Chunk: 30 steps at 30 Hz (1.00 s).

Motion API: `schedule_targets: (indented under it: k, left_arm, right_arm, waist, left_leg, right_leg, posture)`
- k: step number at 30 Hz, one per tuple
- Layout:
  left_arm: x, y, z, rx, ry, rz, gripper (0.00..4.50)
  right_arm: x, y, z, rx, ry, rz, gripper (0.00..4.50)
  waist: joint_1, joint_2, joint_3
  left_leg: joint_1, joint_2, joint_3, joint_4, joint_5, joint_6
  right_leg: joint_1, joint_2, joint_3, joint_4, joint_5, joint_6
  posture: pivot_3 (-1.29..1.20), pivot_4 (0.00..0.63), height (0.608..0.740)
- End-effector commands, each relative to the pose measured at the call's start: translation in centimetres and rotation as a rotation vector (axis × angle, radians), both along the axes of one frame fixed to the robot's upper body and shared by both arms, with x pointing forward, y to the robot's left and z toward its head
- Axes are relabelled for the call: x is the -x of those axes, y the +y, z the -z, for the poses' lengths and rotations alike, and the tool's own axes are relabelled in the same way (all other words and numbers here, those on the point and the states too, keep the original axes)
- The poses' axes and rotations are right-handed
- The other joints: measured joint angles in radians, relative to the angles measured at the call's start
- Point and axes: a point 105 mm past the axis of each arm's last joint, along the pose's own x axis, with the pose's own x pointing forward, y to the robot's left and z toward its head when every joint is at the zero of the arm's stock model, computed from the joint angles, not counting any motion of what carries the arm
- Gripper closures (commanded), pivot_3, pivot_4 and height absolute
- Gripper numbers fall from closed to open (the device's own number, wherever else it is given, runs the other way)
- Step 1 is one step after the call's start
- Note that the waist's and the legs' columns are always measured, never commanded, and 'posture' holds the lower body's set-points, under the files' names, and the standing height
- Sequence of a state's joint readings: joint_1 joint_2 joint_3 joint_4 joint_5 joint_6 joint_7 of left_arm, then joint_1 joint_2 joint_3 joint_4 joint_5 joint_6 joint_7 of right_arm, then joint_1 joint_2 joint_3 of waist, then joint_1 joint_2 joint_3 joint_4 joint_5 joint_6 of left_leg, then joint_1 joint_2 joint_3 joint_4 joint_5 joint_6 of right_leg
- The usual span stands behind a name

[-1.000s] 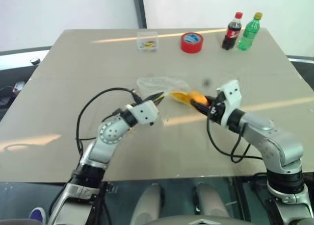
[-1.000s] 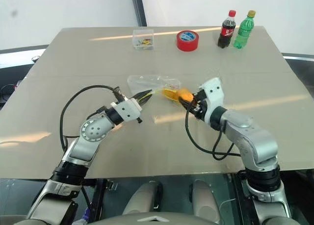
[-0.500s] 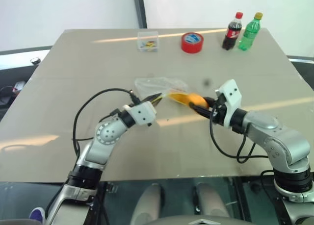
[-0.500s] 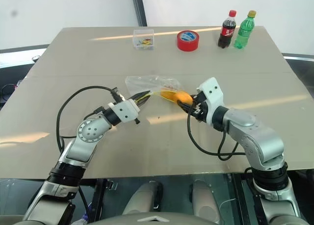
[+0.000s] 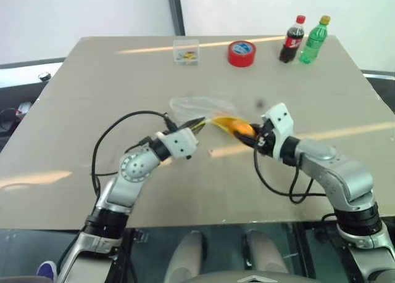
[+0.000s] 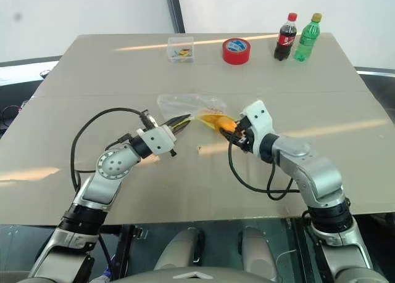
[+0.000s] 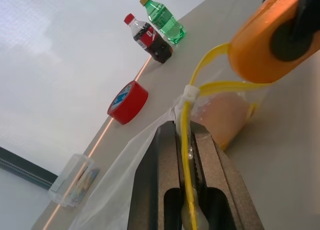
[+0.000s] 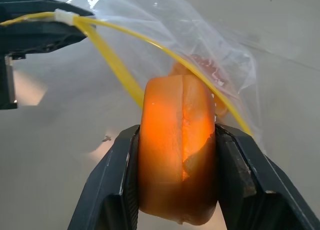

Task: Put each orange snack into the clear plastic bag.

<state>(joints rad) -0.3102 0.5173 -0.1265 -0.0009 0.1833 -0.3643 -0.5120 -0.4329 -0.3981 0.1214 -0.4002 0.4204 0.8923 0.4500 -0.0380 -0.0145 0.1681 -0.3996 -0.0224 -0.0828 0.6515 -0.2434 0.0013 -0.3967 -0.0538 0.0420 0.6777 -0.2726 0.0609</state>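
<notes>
Two orange, rounded, shiny-wrapped snacks: one (image 8: 210, 82) blurred inside the crinkly clear plastic bag (image 5: 200, 108); the other (image 8: 177, 152), glossy, at its yellow-edged mouth, pinched by the right gripper (image 8: 177, 190). Left gripper (image 7: 186, 140) is pressed together on the bag's seal strip.

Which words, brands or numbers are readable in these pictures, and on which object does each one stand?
No text can be read.
Dark cola bottle: red label with white marks, too blurred to read.
Green bottle: no readable label.
Red tape roll: blue and white core label, too small.
Small clear box: coloured contents, no readable print.
</notes>
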Motion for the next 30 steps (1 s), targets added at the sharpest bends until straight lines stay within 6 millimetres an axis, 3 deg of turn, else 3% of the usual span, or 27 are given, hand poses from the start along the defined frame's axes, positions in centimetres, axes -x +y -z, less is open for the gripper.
schedule_targets:
  k: [1, 7, 13, 18, 24, 27, 30]
  left_arm:
    - [0.9, -0.3, -1.1, 0.002, -0.039, 0.044, 4.5]
    - [1.5, 0.1, -0.3, -0.021, 0.003, 0.067, 4.5]
    - [1.7, 0.1, 0.1, -0.031, 0.018, 0.078, 4.5]
    - [2.0, 0.1, 0.4, -0.029, 0.03, 0.078, 4.5]
    - [2.3, 0.3, 0.9, -0.008, 0.057, 0.062, 4.5]
    - [1.9, 0.7, 0.9, 0.047, 0.086, 0.027, 4.5]
    - [1.3, 1.2, 0.6, 0.122, 0.123, -0.018, 4.5]
  right_arm:
    - [-0.5, 0.7, -1.2, -0.02, -0.055, -0.016, 2.44]
    - [-0.9, 1.9, -1.0, -0.105, 0.007, -0.061, 2.44]
    - [-1.2, 4.8, 0.1, -0.118, 0.023, -0.131, 2.44]
    - [-0.6, 6.9, -0.2, -0.078, -0.121, -0.256, 2.44]
    - [-2.1, 8.6, -0.4, -0.015, -0.29, -0.273, 2.44]
    - [-2.7, 8.4, -0.1, 0.049, -0.368, -0.252, 1.55]
    - [-3.0, 7.4, -0.3, 0.08, -0.421, -0.208, 0.06]
  waist:
    - [0.0, 0.0, 0.0]
    - [-0.001, 0.0, 0.0]
    - [-0.003, 0.0, 0.0]
    - [-0.002, 0.0, 0.0]
    - [-0.004, 0.0, 0.0]
    - [-0.001, 0.0, 0.0]
    - [0.0, 0.0, 0.0]
  left_leg:
    - [0.0, 0.0, 0.0, 0.0, 0.0, 0.0]
    - [0.0, 0.0, 0.0, 0.0, 0.0, 0.0]
    - [0.0, 0.0, 0.0, 0.0, 0.0, 0.0]
    - [0.0, 0.0, 0.0, 0.0, 0.0, 0.0]
    - [0.001, 0.0, 0.0, 0.0, 0.0, 0.0]
    - [0.001, 0.0, 0.0, 0.0, 0.0, 0.0]
    - [0.0, 0.0, 0.0, 0.0, 0.0, 0.0]
  right_leg:
    - [0.0, 0.0, 0.0, 0.0, 0.0, 0.0]
    - [0.0, 0.0, 0.0, 0.0, 0.0, 0.0]
    - [0.0, 0.0, 0.0, 0.0, 0.0, 0.0]
    - [0.0, 0.0, 0.0, 0.0, 0.0, 0.0]
    - [0.0, 0.001, 0.0, 0.001, 0.0, 0.0]
    - [0.0, 0.0, 0.0, 0.0, 0.0, 0.0]
    - [0.0, 0.0, 0.0, 0.0, 0.0, 0.0]
  posture:
    - [0.0, 0.15, 0.74]
    - [0.0, 0.15, 0.74]
    - [0.0, 0.15, 0.74]
    - [0.0, 0.15, 0.74]
    - [0.0, 0.15, 0.74]
    - [0.0, 0.15, 0.74]
    - [0.0, 0.15, 0.74]
